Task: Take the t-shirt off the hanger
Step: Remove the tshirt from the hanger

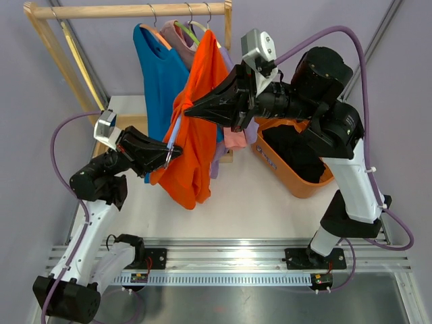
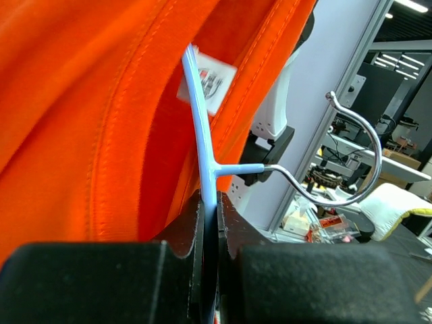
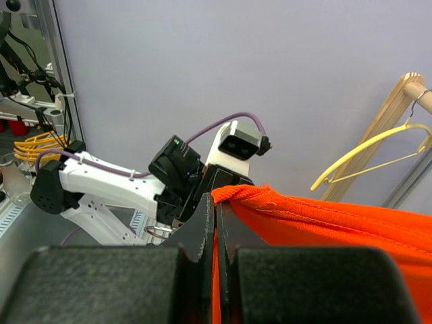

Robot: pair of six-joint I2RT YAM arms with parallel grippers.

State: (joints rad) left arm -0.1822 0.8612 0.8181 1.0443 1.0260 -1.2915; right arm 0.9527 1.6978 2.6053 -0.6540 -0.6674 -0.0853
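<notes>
An orange t-shirt (image 1: 199, 121) hangs in mid-air between my arms on a light blue hanger (image 1: 175, 128) with a metal hook (image 2: 351, 162). My left gripper (image 1: 174, 152) is shut on the blue hanger (image 2: 202, 135), just below where the hook joins. My right gripper (image 1: 190, 108) is shut on a fold of the orange t-shirt (image 3: 317, 216) at its upper left edge. The shirt's white label (image 2: 208, 79) shows beside the hanger arm.
A wooden clothes rack (image 1: 128, 10) at the back holds a blue shirt (image 1: 158, 74) and other garments on hangers. An orange basket (image 1: 297, 179) with dark clothing stands at the right. A yellow hanger (image 3: 368, 158) hangs on the rack.
</notes>
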